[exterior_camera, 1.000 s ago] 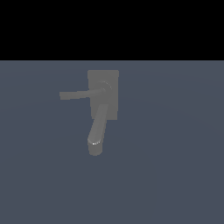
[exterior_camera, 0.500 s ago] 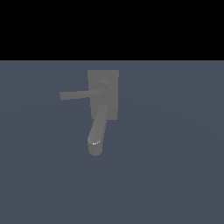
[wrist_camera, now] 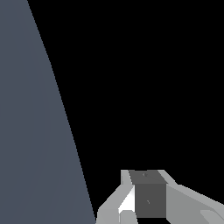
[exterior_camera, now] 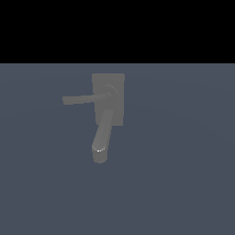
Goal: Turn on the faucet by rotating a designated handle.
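Exterior view: one faucet [exterior_camera: 109,98], one handle [exterior_camera: 82,99].

Grey faucet [exterior_camera: 108,98] on blue-grey floor [exterior_camera: 183,174]; handle [exterior_camera: 82,99] points toward exterior view's left.

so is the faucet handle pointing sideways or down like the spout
Sideways. The handle sticks out level from the hub toward the exterior view's left, while the spout runs down from the faucet plate.

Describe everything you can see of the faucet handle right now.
The handle is a thin, straight, matte grey bar joined to a round hub on the faucet's back plate. It points almost level toward the exterior view's left, slimmer than the thick spout below. Nothing touches it; no pincer is near it.
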Robot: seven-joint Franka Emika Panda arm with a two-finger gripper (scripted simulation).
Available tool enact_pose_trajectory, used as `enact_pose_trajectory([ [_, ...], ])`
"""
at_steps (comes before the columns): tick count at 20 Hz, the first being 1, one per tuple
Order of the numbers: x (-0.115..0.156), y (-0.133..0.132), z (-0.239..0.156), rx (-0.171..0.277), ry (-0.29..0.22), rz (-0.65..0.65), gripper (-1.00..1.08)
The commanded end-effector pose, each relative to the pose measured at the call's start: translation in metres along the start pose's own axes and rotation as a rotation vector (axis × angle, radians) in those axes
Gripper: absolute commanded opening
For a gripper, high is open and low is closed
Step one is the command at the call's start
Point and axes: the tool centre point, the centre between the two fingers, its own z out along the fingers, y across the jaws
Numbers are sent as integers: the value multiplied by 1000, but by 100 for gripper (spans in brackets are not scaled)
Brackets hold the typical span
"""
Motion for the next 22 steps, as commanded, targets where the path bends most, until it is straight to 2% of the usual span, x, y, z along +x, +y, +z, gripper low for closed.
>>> enact_pose_trajectory([
  [1, 19, -6, -15, -78, 61, -45, -100],
  [6, 56, -30, -46, -216, 182, -151, -100],
  [12, 95, -79, -80, -350, 333, -303, -100],
  [17, 121, -137, -104, -434, 460, -449, -100],
  [22, 136, -206, -123, -490, 586, -609, -100],
])
